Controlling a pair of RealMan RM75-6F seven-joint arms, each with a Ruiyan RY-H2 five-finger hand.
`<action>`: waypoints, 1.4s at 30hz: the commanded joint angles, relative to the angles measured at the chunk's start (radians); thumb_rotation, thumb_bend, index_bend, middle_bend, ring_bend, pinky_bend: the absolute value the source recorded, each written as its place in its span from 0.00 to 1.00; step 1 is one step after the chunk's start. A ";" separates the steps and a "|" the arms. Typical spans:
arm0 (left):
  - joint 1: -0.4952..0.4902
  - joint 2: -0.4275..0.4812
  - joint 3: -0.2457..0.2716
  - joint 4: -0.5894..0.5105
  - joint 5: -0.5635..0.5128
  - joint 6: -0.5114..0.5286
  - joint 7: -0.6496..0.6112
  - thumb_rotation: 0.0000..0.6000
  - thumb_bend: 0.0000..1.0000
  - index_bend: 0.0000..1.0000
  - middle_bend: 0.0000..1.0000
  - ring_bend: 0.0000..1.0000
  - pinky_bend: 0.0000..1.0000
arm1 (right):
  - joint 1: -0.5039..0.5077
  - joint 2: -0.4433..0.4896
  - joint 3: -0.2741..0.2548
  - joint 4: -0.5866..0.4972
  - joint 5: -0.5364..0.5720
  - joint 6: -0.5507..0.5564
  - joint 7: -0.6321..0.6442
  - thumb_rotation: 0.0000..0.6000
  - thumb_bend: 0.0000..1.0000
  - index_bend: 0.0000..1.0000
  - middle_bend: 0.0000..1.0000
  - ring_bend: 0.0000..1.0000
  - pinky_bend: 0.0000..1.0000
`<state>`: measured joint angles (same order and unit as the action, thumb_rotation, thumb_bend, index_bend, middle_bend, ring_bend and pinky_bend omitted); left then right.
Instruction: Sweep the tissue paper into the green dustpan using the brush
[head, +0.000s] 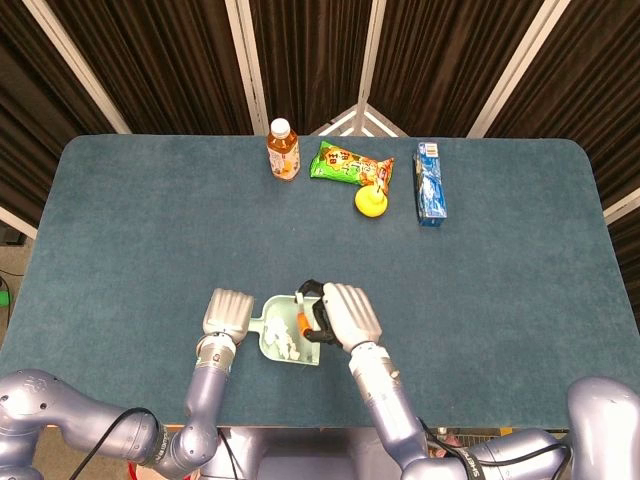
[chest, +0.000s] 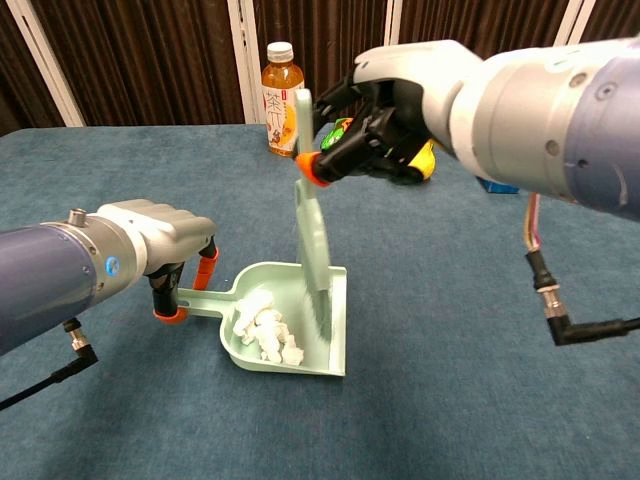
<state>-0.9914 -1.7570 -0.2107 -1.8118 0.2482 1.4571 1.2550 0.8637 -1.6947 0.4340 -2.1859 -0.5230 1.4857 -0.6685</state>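
the bottle's label reads 茶π; the green snack bag (head: 350, 165) and the blue box (head: 429, 182) carry print too small to make out. one of each, plus one yellow fruit (head: 371, 201), lie well apart at the far side of the surface (head: 520, 280). the tissue paper (chest: 263, 328), in several white crumpled bits, sits inside the one green dustpan (chest: 331, 352). the left hand (chest: 155, 240) grips its handle, fingers wrapped around. the right hand (chest: 400, 110) holds the brush (chest: 315, 250) upright, bristles at the pan's inner edge.
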 joint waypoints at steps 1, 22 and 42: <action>0.000 0.000 -0.001 -0.003 0.000 0.002 0.000 1.00 0.58 0.69 1.00 0.97 0.98 | -0.007 0.017 -0.028 0.021 -0.024 0.011 -0.012 1.00 0.54 0.82 0.89 0.87 0.91; 0.003 0.004 0.012 -0.009 0.038 0.017 -0.008 1.00 0.00 0.20 0.94 0.98 0.98 | -0.057 0.091 -0.076 0.098 -0.054 -0.021 0.017 1.00 0.54 0.82 0.89 0.87 0.91; 0.149 0.258 0.096 -0.214 0.384 0.017 -0.284 1.00 0.00 0.17 0.91 0.96 0.98 | -0.117 0.224 -0.103 0.215 -0.112 -0.054 0.041 1.00 0.54 0.82 0.89 0.87 0.91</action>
<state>-0.8840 -1.5559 -0.1424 -1.9839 0.5693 1.4714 1.0366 0.7590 -1.4880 0.3393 -1.9890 -0.6241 1.4372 -0.6343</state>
